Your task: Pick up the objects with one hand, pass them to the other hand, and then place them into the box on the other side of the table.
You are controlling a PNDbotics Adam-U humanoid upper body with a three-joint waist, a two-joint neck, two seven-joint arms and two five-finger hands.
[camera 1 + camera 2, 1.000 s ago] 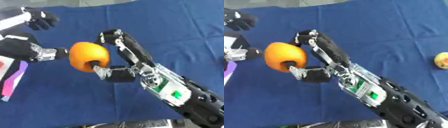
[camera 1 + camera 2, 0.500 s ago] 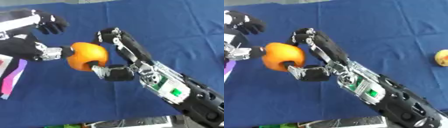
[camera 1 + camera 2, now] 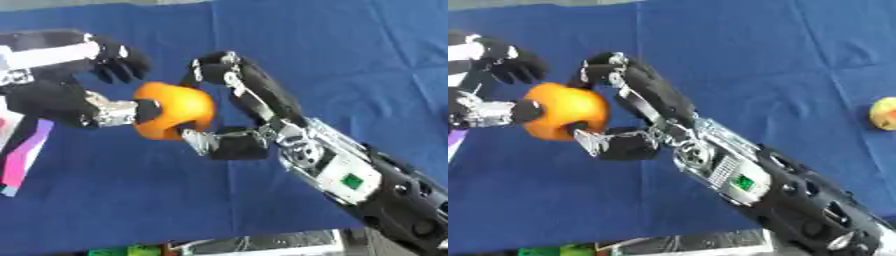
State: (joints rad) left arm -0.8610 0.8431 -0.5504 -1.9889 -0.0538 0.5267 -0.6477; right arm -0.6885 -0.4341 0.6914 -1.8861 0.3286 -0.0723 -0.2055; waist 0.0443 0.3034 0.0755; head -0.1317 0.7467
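Observation:
An orange (image 3: 179,110) hangs above the blue tablecloth (image 3: 350,50), left of the middle. My right hand (image 3: 258,97) reaches in from the lower right and is shut on it, fingers curled over its top and thumb under its lower edge. From the left comes my left hand (image 3: 52,97). Its thumb tip touches the orange's left side. Its fingers (image 3: 118,60) are spread just above and to the left of the fruit, not closed round it.
A small yellow and red fruit (image 3: 883,113) lies on the cloth at the right edge. A pink, purple and white object (image 3: 22,155) shows at the left edge under my left arm. The table's front edge runs along the bottom.
My left hand has come in toward the orange, its fingers lowering over the top and its thumb meeting the fruit's side. The right hand keeps hold of the orange in about the same place.

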